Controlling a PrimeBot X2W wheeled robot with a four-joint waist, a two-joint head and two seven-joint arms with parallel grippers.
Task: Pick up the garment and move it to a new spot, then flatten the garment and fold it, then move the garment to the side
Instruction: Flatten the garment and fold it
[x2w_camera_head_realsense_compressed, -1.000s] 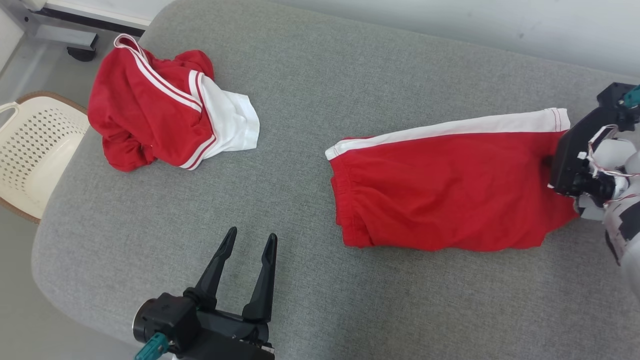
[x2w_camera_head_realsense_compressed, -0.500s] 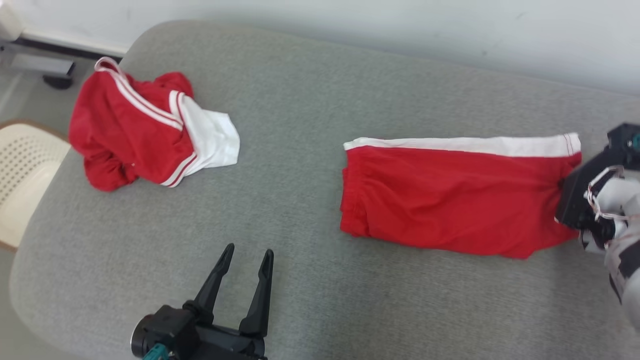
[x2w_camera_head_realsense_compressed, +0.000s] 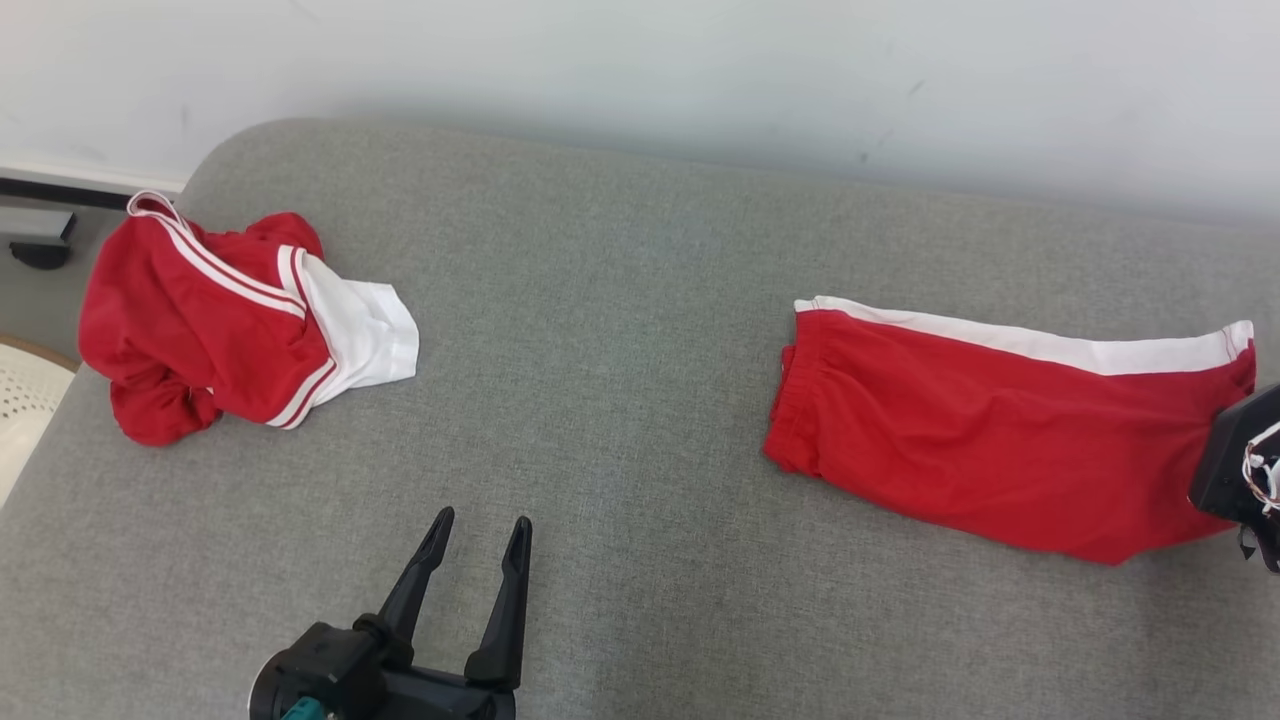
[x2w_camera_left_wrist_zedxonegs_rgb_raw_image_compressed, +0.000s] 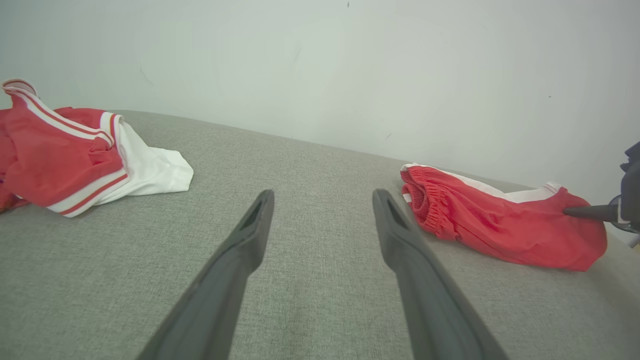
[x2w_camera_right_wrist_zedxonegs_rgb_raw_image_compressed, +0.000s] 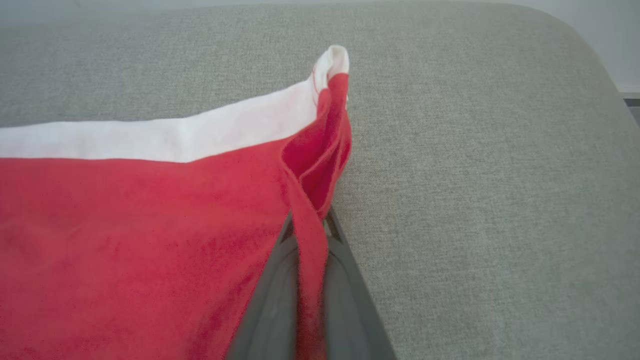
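Item under task: folded red fabric shorts with a white side stripe (x2w_camera_head_realsense_compressed: 1000, 440), lying flat on the right part of the grey woven-fabric padded worktop (x2w_camera_head_realsense_compressed: 620, 330). The elastic waistband faces the centre of the worktop, the leg hem faces its right end, and the white stripe runs along the far edge, towards the pale wall (x2w_camera_head_realsense_compressed: 640, 70).

Right hand (x2w_camera_right_wrist_zedxonegs_rgb_raw_image_compressed: 309, 230): closed. In the right wrist view its two dark fingers are pressed together on a narrow fold of the red hem, which stands up between them. The hem corner beside the grip is raised slightly off the worktop.

Left hand (x2w_camera_head_realsense_compressed: 480, 522): fully open and holding nothing. It is at the near edge of the worktop, fingers pointing towards the wall, well apart from both garments.

Other items: a crumpled red and white garment with striped trim (x2w_camera_head_realsense_compressed: 220, 320) lies at the far left corner of the worktop. A white perforated plastic basket (x2w_camera_head_realsense_compressed: 20, 400) stands just beyond the left edge.
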